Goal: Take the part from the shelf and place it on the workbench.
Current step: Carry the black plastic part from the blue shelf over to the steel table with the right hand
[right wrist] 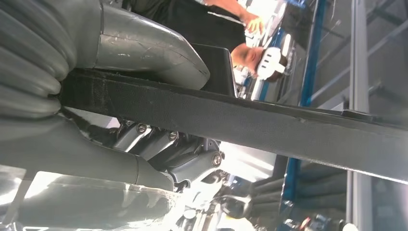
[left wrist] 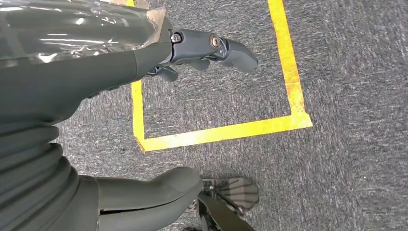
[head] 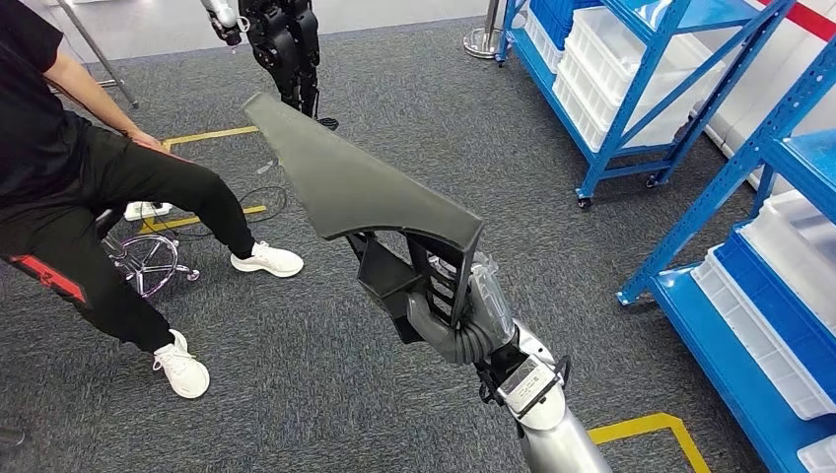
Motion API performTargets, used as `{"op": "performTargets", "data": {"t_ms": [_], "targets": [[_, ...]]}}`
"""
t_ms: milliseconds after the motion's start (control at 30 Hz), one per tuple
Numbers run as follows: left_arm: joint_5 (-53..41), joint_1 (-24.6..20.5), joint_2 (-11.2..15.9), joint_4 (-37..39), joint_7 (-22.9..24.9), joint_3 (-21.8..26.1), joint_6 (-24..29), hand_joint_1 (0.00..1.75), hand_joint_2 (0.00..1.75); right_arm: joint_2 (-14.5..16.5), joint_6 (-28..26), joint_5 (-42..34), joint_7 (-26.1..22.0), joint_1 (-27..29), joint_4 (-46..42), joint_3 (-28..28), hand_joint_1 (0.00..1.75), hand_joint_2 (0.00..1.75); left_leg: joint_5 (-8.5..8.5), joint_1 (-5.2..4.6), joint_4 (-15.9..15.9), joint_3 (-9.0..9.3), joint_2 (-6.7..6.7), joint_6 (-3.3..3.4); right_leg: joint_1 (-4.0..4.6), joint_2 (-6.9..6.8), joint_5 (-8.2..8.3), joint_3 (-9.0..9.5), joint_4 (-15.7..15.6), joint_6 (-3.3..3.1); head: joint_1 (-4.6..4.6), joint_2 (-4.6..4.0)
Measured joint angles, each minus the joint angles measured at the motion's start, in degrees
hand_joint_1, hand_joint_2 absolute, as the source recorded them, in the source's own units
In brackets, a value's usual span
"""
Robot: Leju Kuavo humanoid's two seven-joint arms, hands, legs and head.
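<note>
Grey carpet [head: 394,79] is covering the floor, marked with yellow tape [head: 646,428] lines, and blue shelves [head: 641,89] holding white bins [head: 616,69] and blue bins [head: 789,315] are standing along the right side of the head view. A person [head: 69,187] in black clothes and white shoes is sitting on a wheeled stool [head: 148,261] at the left, and another dark robot [head: 281,49] is standing at the far end of the carpet.

The right robot hand [head: 453,310] is gripping the part [head: 355,182], a long dark plastic panel, by the ribbed bracket at its near end. The part is being held up in the air over the carpet, slanting away from the hand toward the upper left of the head view, well apart from the shelves. In the right wrist view the thumb [right wrist: 149,43] is pressing on one face of the part [right wrist: 240,120] while the fingers [right wrist: 168,149] are curling around the other face.

The left robot hand [left wrist: 144,125] is hanging over the carpet [left wrist: 346,144] above a yellow tape corner [left wrist: 216,132]; its thumb [left wrist: 149,190] and fingers [left wrist: 211,50] are standing apart with nothing between them.
</note>
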Motion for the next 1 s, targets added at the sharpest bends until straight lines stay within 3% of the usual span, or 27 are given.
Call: {"op": "performTargets", "data": {"t_ms": [67,133,200,267,333,367,400,433,500,567,633,667,733,800,867,900,933,1000], "targets": [[0.0,-0.2,0.0,0.0,0.0,0.0,0.0,0.00,1.75,0.0,0.0,0.1,0.0,-0.2,-0.3,0.0,1.75,1.75,0.91,-0.46,-4.0,2.14,1.08,0.54,0.32,-0.81,-0.34,0.23,0.0,0.58,0.13,0.00],[0.1,-0.1,0.0,0.0,0.0,0.0,0.1,0.00,1.75,0.0,0.0,0.4,-0.1,-0.4,-0.6,0.0,1.75,1.75,0.83,-0.87,-4.3,2.16,-0.03,1.20,0.36,-1.68,-0.59,0.58,-0.1,1.20,0.24,0.00],[0.2,0.0,0.0,0.0,-0.1,0.0,0.2,0.00,1.75,0.0,-0.1,1.0,-0.3,-0.5,-1.3,-0.1,1.75,1.75,1.15,-0.81,-4.9,2.62,-1.20,2.01,0.17,-0.32,-1.50,0.32,1.1,1.62,0.30,-0.01],[0.4,0.1,-0.1,0.0,-0.2,0.1,0.4,0.00,1.75,-0.1,-0.4,1.5,-0.7,-0.5,-2.3,-0.3,1.75,1.75,1.45,-0.59,-5.4,3.02,-2.32,2.71,-0.08,2.50,-4.07,-2.10,6.5,1.32,0.45,-0.01],[0.4,0.1,-0.1,0.0,-0.3,0.2,0.5,0.00,1.75,-0.4,-1.0,2.1,-0.9,-0.4,-3.2,-0.5,1.75,1.75,1.46,-0.60,-5.4,2.99,-3.68,2.99,-0.16,3.69,-6.82,-5.91,13.9,1.01,0.54,0.00],[0.2,0.2,-0.1,0.0,-0.2,0.2,0.5,0.00,1.75,-0.6,-1.5,2.5,-0.9,-0.3,-3.7,-0.7,1.75,1.75,1.45,-0.61,-5.3,2.98,-4.47,2.99,-0.18,3.86,-7.22,-7.19,15.9,1.21,0.54,0.00],[0.1,0.4,-0.1,0.0,-0.2,0.2,0.5,0.00,1.75,-0.8,-2.0,2.9,-0.9,-0.3,-4.2,-0.8,1.75,1.75,1.43,-0.61,-5.3,3.00,-5.27,2.98,-0.21,3.98,-6.67,-7.43,15.8,1.63,0.54,0.00],[0.0,0.5,-0.2,0.0,-0.1,0.2,0.5,0.00,1.75,-0.9,-2.5,3.3,-0.8,-0.3,-5.0,-0.9,1.75,1.75,1.40,-0.59,-5.2,3.06,-6.05,2.92,-0.28,4.17,-5.28,-6.52,13.3,2.18,0.54,0.00],[-0.2,0.6,-0.3,0.0,0.0,0.2,0.5,0.00,1.75,-1.1,-3.3,4.1,-0.4,-0.3,-6.7,-1.1,1.75,1.75,1.23,-0.62,-5.0,3.14,-7.49,2.59,-0.61,5.55,-1.77,-3.10,5.5,3.04,0.54,0.00],[-0.5,0.7,-0.3,0.0,-0.1,0.2,0.3,0.00,1.75,-1.3,-4.0,5.0,0.2,-0.3,-8.6,-1.4,1.75,1.75,1.07,-0.76,-4.7,2.94,-8.51,2.03,-0.71,6.74,0.04,-1.11,1.0,2.65,0.51,0.00],[-0.9,0.9,-0.3,0.0,-0.1,0.2,0.0,0.00,1.75,-1.4,-4.5,5.6,0.9,-0.3,-10.2,-1.7,1.75,1.75,1.15,-0.72,-4.8,2.61,-9.16,1.44,-0.52,6.42,0.35,-0.89,0.5,1.65,0.50,0.00],[-0.9,1.0,-0.2,0.0,-0.1,0.2,-0.1,0.00,1.75,-1.5,-4.7,5.8,1.2,-0.3,-10.8,-1.8,1.75,1.75,1.09,-0.61,-4.7,2.48,-8.91,1.18,-0.59,6.04,0.48,-0.83,0.5,1.26,0.49,0.00],[-1.0,1.0,-0.2,0.0,-0.2,0.2,-0.1,0.00,1.75,-1.6,-4.8,6.2,1.8,-0.4,-12.0,-2.1,1.75,1.75,-0.44,-0.57,-2.3,1.38,-6.37,0.71,-0.74,5.09,0.58,-0.60,0.3,0.43,0.38,0.00],[-0.9,0.7,-0.2,0.0,-0.1,0.2,-0.2,0.00,1.75,-1.7,-4.7,6.2,2.8,-0.7,-12.6,-2.6,1.75,1.75,-3.87,-0.52,4.3,-1.85,-3.39,0.32,-0.50,3.90,0.42,-0.47,0.2,-0.21,0.26,0.00],[-0.8,0.4,-0.2,0.0,-0.1,0.2,-0.4,0.00,1.75,-2.1,-4.3,5.6,3.8,-1.4,-12.6,-3.5,1.75,1.75,-6.16,-0.31,10.7,-5.28,-2.68,0.10,-0.19,2.58,0.30,-0.47,0.2,-0.45,0.25,0.00],[-0.8,0.3,-0.2,0.0,0.0,0.2,-0.4,0.00,1.75,-2.3,-4.0,5.0,4.1,-1.9,-12.5,-4.1,1.75,1.75,-5.86,-0.26,11.4,-5.75,-2.56,0.09,-0.11,1.94,0.26,-0.46,0.2,-0.50,0.25,0.00],[-0.7,0.2,-0.1,0.0,0.1,0.2,-0.5,0.00,1.75,-2.5,-3.6,4.3,4.1,-2.3,-12.4,-4.6,1.75,1.75,-4.57,-0.24,9.8,-5.01,-2.37,0.17,-0.06,1.35,0.21,-0.42,0.2,-0.52,0.25,0.00],[-0.7,0.1,0.0,0.0,0.3,0.2,-0.5,0.00,1.75,-2.8,-3.0,3.3,4.0,-2.9,-12.1,-5.6,1.75,1.75,-1.09,-0.44,2.2,-0.96,-0.73,0.60,0.08,0.32,0.03,-0.25,0.2,-0.41,0.24,0.00]]}}
